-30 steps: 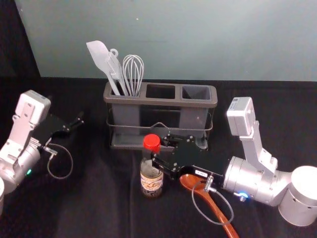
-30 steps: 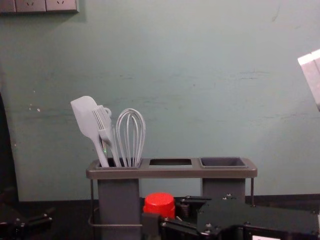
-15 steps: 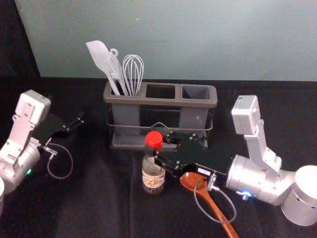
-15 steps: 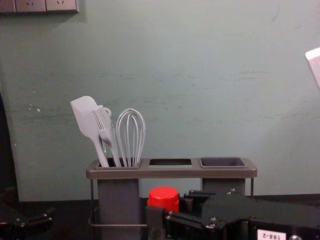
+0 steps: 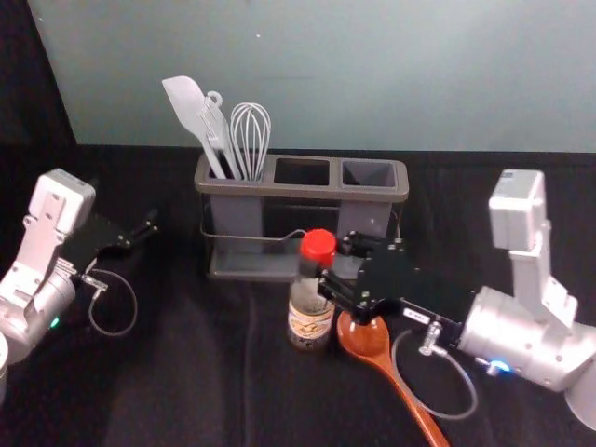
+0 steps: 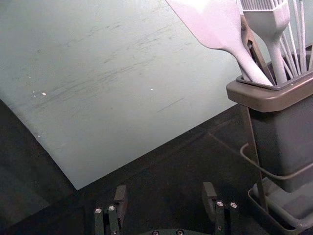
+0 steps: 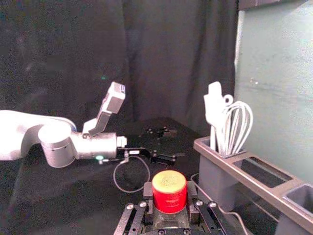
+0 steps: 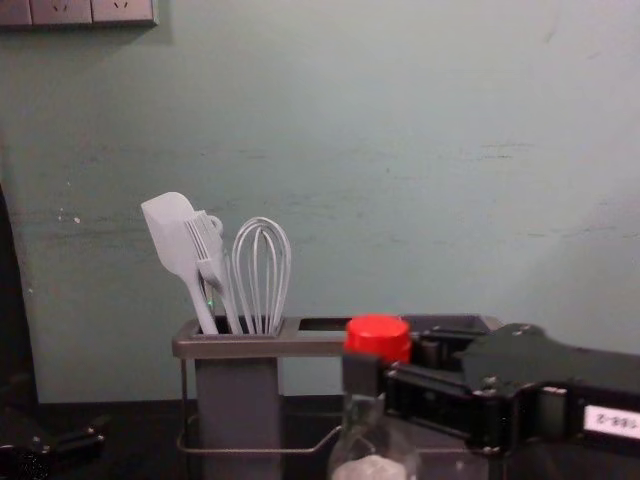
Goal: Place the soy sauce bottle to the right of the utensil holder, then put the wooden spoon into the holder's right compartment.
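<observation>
My right gripper [image 5: 333, 263] is shut on the neck of the soy sauce bottle [image 5: 309, 317], upright in front of the utensil holder [image 5: 303, 191]. In the right wrist view the red cap [image 7: 169, 192] sits between the fingertips of the right gripper [image 7: 169, 198]. In the chest view the bottle [image 8: 376, 450] partly covers the holder's right part, with the right gripper [image 8: 385, 375] at its neck. The wooden spoon [image 5: 371, 343] lies on the table, bowl just right of the bottle. My left gripper [image 5: 149, 228] is parked at the left; its own view shows the left gripper [image 6: 164, 196] open.
A white spatula [image 5: 191, 112], a brush and a whisk [image 5: 250, 140] stand in the holder's left compartment. The middle and right compartments are empty. A wall rises behind the black-covered table [image 5: 177, 372], which has free room right of the holder.
The right gripper has moved up and to the right, carrying the bottle with it. More of the spoon's bowl is uncovered. The left arm has stayed put.
</observation>
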